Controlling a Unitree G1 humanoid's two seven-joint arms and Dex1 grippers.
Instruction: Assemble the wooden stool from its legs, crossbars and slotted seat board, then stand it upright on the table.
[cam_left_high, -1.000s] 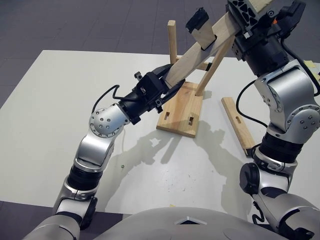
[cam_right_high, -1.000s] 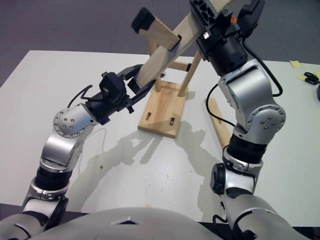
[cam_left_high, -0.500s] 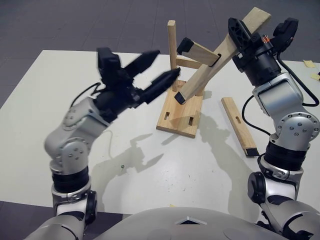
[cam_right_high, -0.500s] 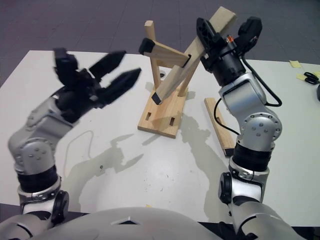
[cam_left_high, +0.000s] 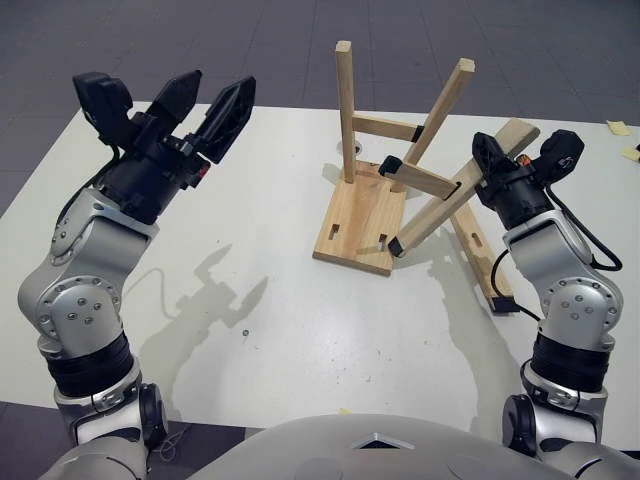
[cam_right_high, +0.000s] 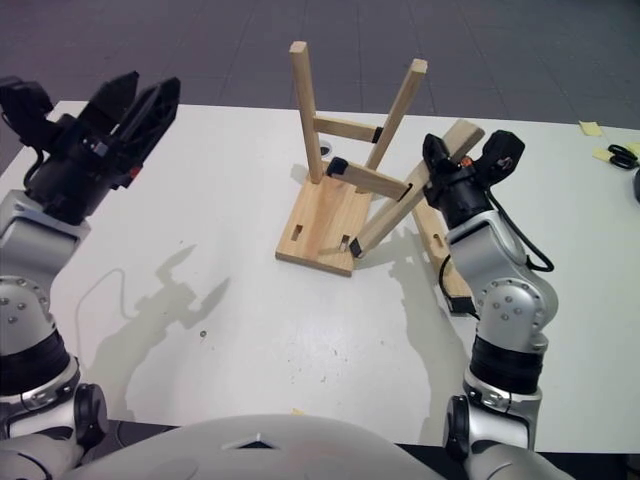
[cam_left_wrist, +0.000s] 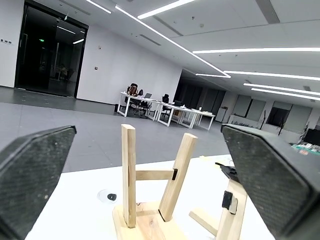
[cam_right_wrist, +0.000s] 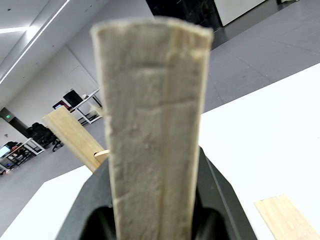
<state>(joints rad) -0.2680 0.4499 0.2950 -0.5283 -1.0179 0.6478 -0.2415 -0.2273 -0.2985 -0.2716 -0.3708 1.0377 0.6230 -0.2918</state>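
Note:
The slotted seat board (cam_left_high: 360, 222) lies flat on the table with two legs standing in it: one upright (cam_left_high: 345, 110), one leaning (cam_left_high: 437, 118), joined by a crossbar (cam_left_high: 383, 127). My right gripper (cam_left_high: 497, 177) is shut on a third leg (cam_left_high: 455, 196), held slanted, its lower end (cam_left_high: 397, 245) at the board's right edge. A short crossbar (cam_left_high: 420, 181) sticks out of that leg toward the standing pair. In the right wrist view the leg (cam_right_wrist: 155, 125) sits between the jaws. A loose leg (cam_left_high: 482, 262) lies on the table to the right. My left gripper (cam_left_high: 208, 108) is open, raised over the table's far left; its pads (cam_left_wrist: 270, 175) are empty.
A round cable hole (cam_left_high: 347, 146) sits behind the seat board. Yellow notes (cam_left_high: 615, 127) and scissors (cam_right_high: 622, 152) lie at the table's right edge. The white table (cam_left_high: 300, 340) has open room in front and to the left.
My left gripper let go of the slanted leg, opened and swung up and to the left. My right gripper lowered the leg with its crossbar down beside the seat board.

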